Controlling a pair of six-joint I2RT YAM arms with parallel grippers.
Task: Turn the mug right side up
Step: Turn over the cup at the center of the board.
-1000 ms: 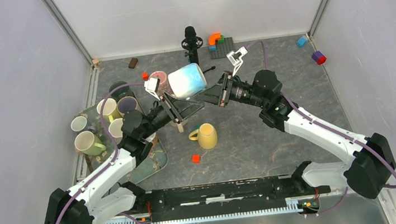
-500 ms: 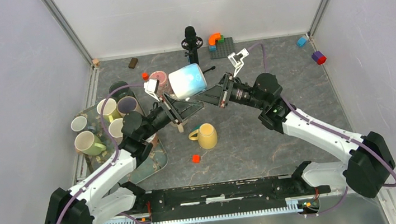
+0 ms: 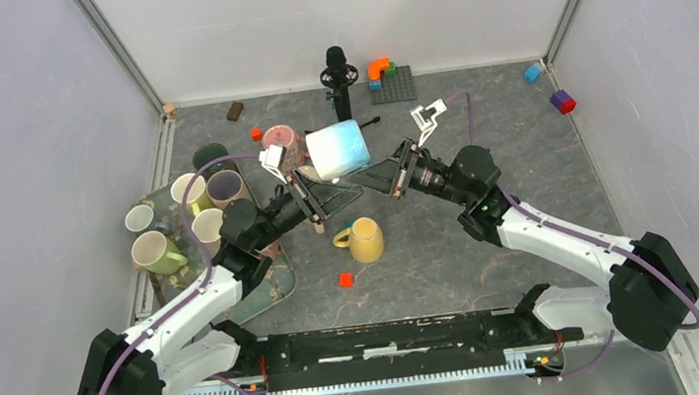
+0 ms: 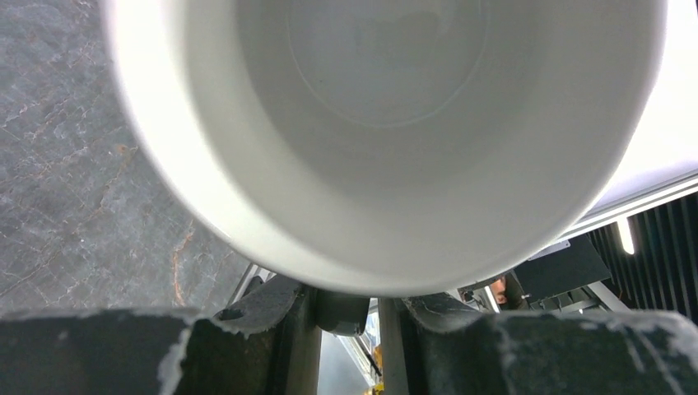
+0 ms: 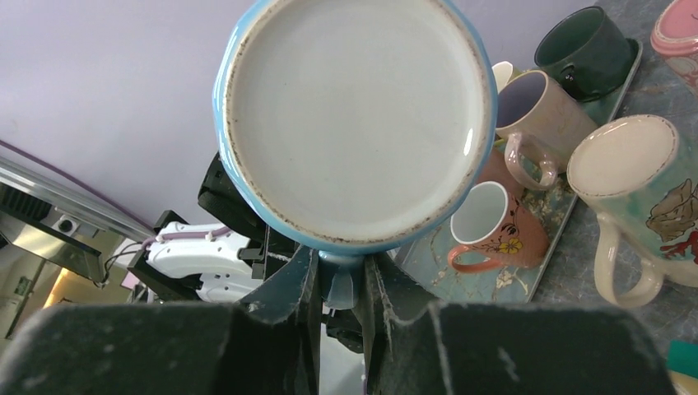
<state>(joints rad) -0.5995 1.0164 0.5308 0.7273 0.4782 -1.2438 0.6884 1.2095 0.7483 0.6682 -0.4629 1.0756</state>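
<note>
A dark grey, marble-patterned tabletop (image 3: 520, 158) carries scattered items. At its left edge lies a glassy rectangular tray (image 3: 276, 280). Near the centre sits a yellow ceramic mug (image 3: 365, 239), handle pointing left, with 1 small red cube (image 3: 345, 279) just in front of it. Farther back stand a pink mug (image 3: 280, 142), a small orange block (image 3: 257, 132), a brown block (image 3: 235, 110), a black stand (image 3: 338, 68) and a grey brick baseplate (image 3: 390, 82). At the far right lie a light blue block (image 3: 533, 71) and a purple-and-red block (image 3: 563, 101)

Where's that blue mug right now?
In the overhead view the blue mug hangs above the table's middle, gripped by the right fingers, left fingers at its rim, just right of the pink mug.
</note>
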